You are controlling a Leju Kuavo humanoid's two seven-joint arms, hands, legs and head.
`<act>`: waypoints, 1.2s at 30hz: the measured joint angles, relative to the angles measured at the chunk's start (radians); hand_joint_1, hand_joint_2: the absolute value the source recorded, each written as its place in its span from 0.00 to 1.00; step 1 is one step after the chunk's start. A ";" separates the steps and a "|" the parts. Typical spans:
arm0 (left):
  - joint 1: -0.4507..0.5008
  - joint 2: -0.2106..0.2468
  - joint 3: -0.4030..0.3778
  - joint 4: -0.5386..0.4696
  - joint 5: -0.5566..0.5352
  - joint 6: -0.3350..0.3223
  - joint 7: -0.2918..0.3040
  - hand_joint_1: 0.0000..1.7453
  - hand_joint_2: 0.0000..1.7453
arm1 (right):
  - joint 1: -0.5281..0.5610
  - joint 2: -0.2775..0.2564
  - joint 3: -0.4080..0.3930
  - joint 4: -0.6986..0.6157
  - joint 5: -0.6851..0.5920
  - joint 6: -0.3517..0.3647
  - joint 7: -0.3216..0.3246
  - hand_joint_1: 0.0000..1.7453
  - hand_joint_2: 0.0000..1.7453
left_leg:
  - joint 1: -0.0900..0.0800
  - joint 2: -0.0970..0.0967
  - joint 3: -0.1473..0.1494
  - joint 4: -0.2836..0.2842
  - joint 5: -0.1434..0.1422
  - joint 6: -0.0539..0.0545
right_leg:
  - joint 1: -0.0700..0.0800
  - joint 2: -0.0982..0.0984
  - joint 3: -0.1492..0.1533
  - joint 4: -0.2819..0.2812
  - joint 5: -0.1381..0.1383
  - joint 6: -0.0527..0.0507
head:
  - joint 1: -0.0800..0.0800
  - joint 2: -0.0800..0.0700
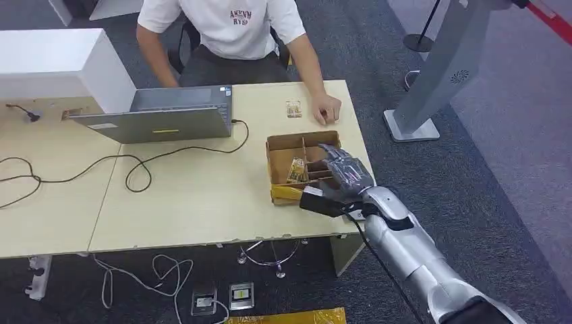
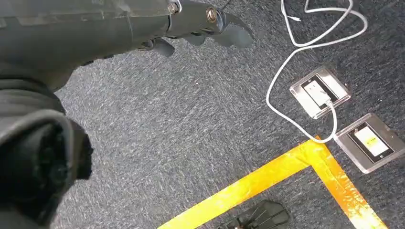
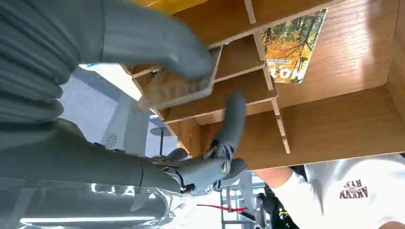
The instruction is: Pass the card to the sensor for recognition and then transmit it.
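A wooden box (image 1: 278,145) with several compartments stands near the table's right front corner. My right hand (image 1: 344,177) reaches into its right side. In the right wrist view my thumb (image 3: 157,43) presses on the face of a brownish card (image 3: 184,90) that is tilted against the dividers, and a dark finger (image 3: 231,119) reaches up beside its corner. A second card (image 3: 289,45) with an autumn picture lies in another compartment (image 1: 297,170). A third card (image 1: 293,109) lies on the table beside the person's hand (image 1: 327,111). My left hand (image 2: 143,24) hangs over the carpet, holding nothing.
A person sits across the table behind an open laptop (image 1: 162,115). A white box (image 1: 61,64) and cables lie to the left, with a small dark device (image 1: 30,116) on a lead. A grey stand (image 1: 438,74) rises to the right. Floor sockets (image 2: 320,93) and yellow tape (image 2: 267,176) lie below.
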 joint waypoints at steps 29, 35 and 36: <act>0.000 0.000 0.000 0.000 -0.003 0.001 -0.001 0.00 0.00 | -0.003 0.001 0.000 0.000 -0.010 0.010 0.004 1.00 1.00 | 0.000 0.000 0.000 0.000 0.000 0.000 | 0.000 0.000 0.000 0.000 0.000 0.000 | 0.000 0.000; 0.000 0.000 0.000 0.000 -0.010 0.002 -0.011 0.00 0.00 | -0.045 0.001 -0.005 0.000 -0.011 -0.003 -0.011 1.00 1.00 | 0.000 0.000 0.000 0.000 0.000 0.000 | 0.000 0.001 0.000 0.000 0.000 0.000 | 0.000 0.000; 0.000 0.000 0.000 0.000 -0.011 0.002 -0.011 0.00 0.00 | -0.061 0.000 -0.006 0.000 -0.013 -0.003 -0.016 1.00 1.00 | 0.000 0.000 0.000 0.000 0.000 0.000 | 0.000 0.001 0.000 0.000 0.000 0.000 | 0.000 0.000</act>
